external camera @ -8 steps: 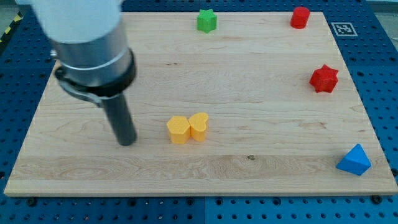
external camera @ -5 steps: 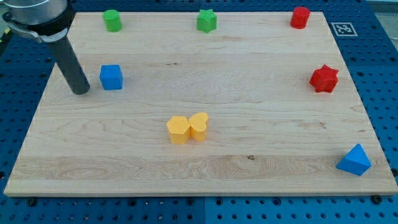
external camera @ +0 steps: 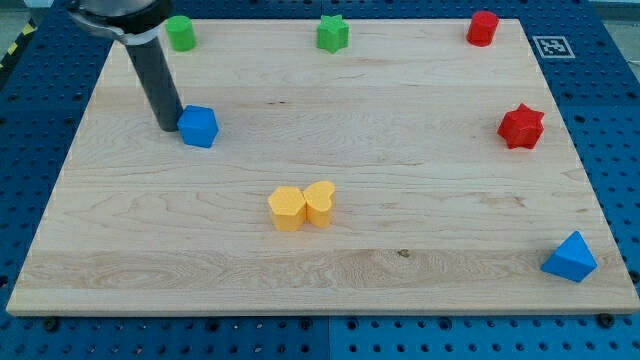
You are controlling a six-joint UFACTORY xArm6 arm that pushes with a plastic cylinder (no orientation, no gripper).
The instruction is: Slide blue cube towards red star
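Observation:
The blue cube [external camera: 199,126] sits on the wooden board [external camera: 400,220] at the view's upper left, turned slightly askew. My tip [external camera: 168,126] is right against the cube's left side, touching it. The red star [external camera: 521,126] lies far off at the view's right, at about the same height as the cube.
A green cylinder [external camera: 180,32] sits at the top left, a green star [external camera: 333,33] at the top middle, a red block [external camera: 483,27] at the top right. Two yellow blocks [external camera: 302,205] touch each other in the middle. A blue triangular block [external camera: 570,257] lies at the bottom right.
My tip has moved from the lower left up and then right, onto the blue cube's left side. The cube has shifted a little to the right and turned slightly.

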